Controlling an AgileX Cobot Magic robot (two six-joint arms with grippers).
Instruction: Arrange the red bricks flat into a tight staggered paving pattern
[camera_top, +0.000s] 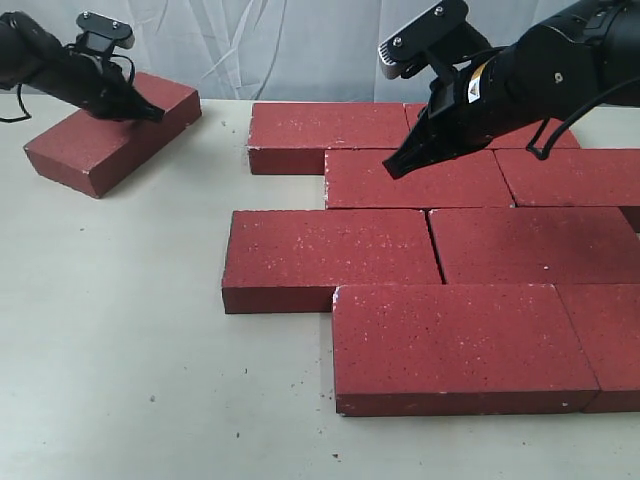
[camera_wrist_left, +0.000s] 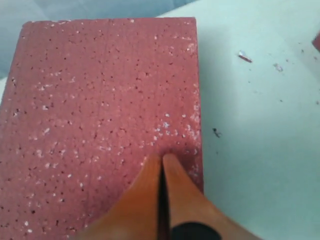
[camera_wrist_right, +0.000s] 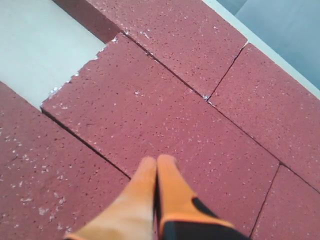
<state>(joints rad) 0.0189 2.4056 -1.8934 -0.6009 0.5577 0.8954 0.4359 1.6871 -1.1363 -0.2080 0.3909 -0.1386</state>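
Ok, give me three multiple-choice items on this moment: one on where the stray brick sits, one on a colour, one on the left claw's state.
1. Where is the lone brick?
A. Stacked on the paved rows.
B. On the table at the left of the exterior view, apart from the paved group.
C. Wedged between two rows.

2. What colour are the right claw fingers in its wrist view?
A. Orange.
B. Blue.
C. Green.

3. How is the left claw?
A. Wide open astride the brick.
B. Lifting the brick clear.
C. Shut, tips over the brick's top face.

Answers: B, bare table separates it from the rows. A, both fingers show orange. C, only a thin dark slit shows between its fingers, and the brick lies flat on the table.
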